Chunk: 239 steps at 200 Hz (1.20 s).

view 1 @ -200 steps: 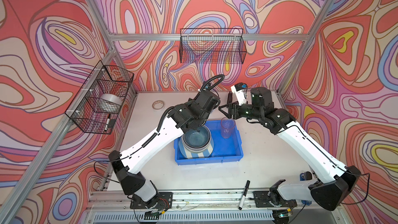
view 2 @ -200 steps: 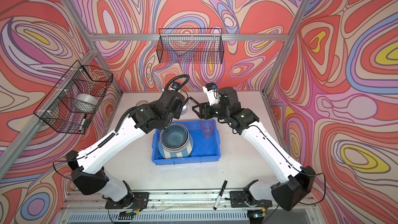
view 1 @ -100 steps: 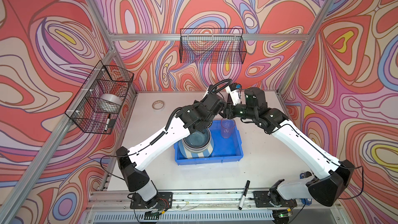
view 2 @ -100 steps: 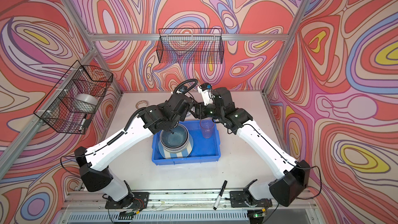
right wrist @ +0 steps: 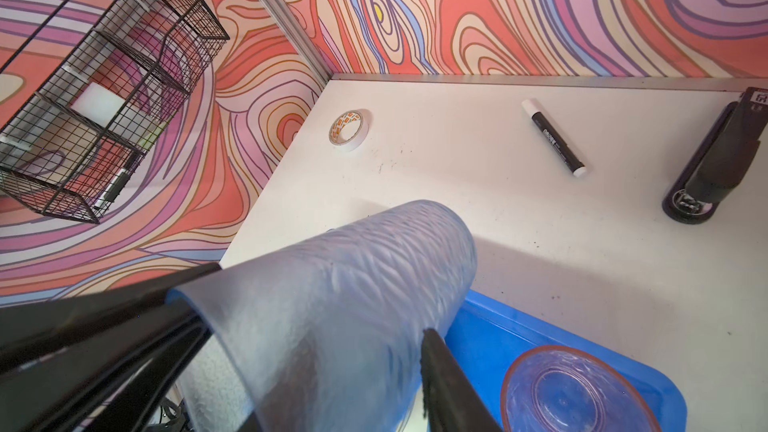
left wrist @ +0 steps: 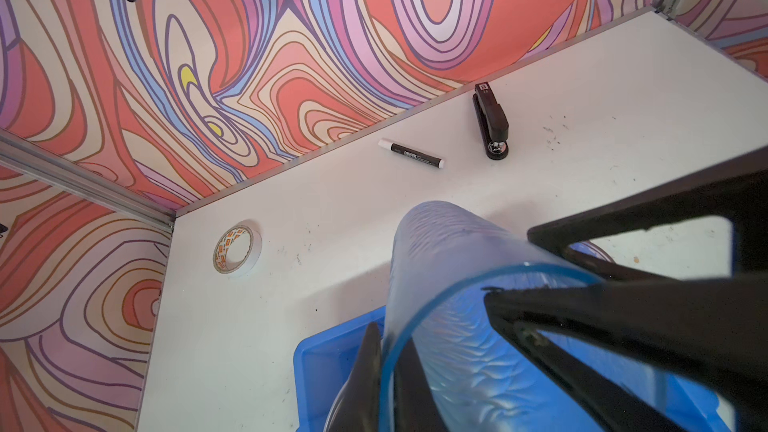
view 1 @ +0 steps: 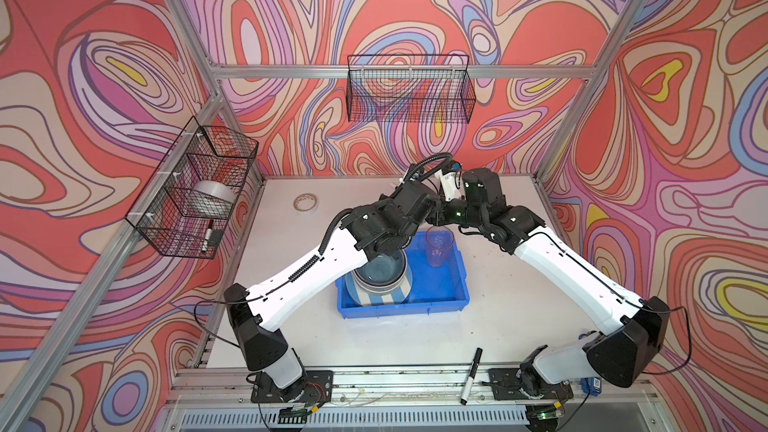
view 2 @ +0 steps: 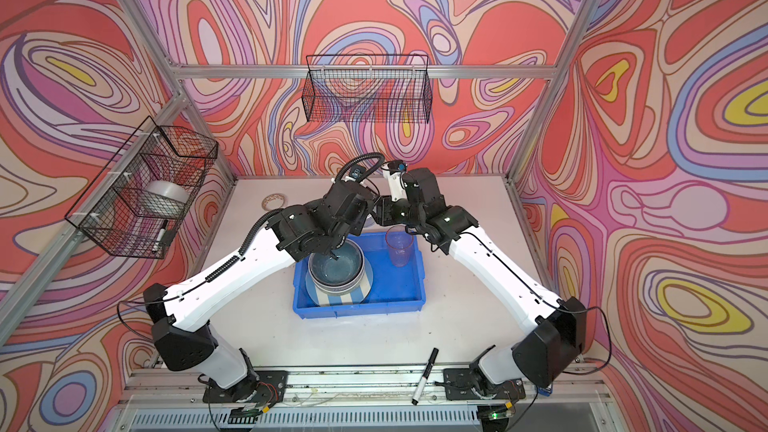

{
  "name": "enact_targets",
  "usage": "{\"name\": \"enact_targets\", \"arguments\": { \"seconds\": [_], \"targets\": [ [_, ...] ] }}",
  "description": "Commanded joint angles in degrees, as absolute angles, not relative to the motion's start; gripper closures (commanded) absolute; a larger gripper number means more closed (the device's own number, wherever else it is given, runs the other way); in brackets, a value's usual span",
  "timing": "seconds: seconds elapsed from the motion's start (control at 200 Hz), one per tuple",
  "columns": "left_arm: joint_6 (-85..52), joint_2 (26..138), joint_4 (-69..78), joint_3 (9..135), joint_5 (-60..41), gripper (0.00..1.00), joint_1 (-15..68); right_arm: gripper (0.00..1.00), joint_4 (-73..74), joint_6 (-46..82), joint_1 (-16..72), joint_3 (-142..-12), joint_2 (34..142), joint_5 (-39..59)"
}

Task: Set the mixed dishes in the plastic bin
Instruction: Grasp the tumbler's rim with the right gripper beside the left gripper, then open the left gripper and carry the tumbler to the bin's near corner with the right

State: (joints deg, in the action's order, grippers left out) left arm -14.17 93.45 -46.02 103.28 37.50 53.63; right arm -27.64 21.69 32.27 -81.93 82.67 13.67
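Two grippers are crowding one bluish tumbler [left wrist: 449, 268] over the far edge of the plastic bin [view 1: 403, 310], and this is looking like a mid-air handover. The left gripper [left wrist: 388, 338] is pinching the cup's wall right at the rim, one finger inside, one outside, clamped tight. The cup is lying tipped on its side, base pointing toward the back wall. The right gripper [right wrist: 322, 301] is straddling the cup's wall at the rim, one finger inside, one outside, but whether it is actually squeezing I cannot tell. That is the worry: if the left lets go before the right is biting, the cup is dropping. From here it could be landing on the bare table [left wrist: 582, 97] outside the bin. Or it could be clattering into the pink tumbler [view 1: 438, 248] standing upright in the bin's far corner and toppling it. Both pulling at once could be twisting the slick plastic out of either hold. The dark blue bowl [view 1: 380, 271] is sitting stacked over the striped plate [view 1: 382, 300] inside the bin.
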Motion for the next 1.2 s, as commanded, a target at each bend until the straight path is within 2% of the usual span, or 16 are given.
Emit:
{"name": "enact_targets", "arguments": {
  "seconds": [0.0,0.195,0.511,0.691,0.992,1.192],
  "targets": [
    [-15.12,92.27,-44.31,105.92,34.85,1.00,54.50,0.64,-27.45,22.24,32.86,-83.92,83.50,11.88],
    [-15.51,92.21,-44.58,107.01,32.37,0.99,54.76,0.80,-28.47,21.88,33.31,-84.64,84.08,11.30],
    [-19.76,91.59,-48.01,108.22,23.02,0.85,54.81,0.96,-28.81,21.88,33.49,-84.95,83.02,12.91],
    [-23.62,91.08,-52.35,108.12,19.07,0.81,54.76,1.00,-29.10,21.49,33.51,-84.22,81.66,13.33],
    [-27.70,87.17,-55.10,104.64,16.25,0.77,54.76,1.00,-30.26,20.79,33.49,-83.76,80.10,15.34],
    [-28.56,81.43,-53.99,100.67,11.61,0.68,54.76,1.00,-34.62,18.55,33.49,-83.58,79.47,13.20]
  ]
}}
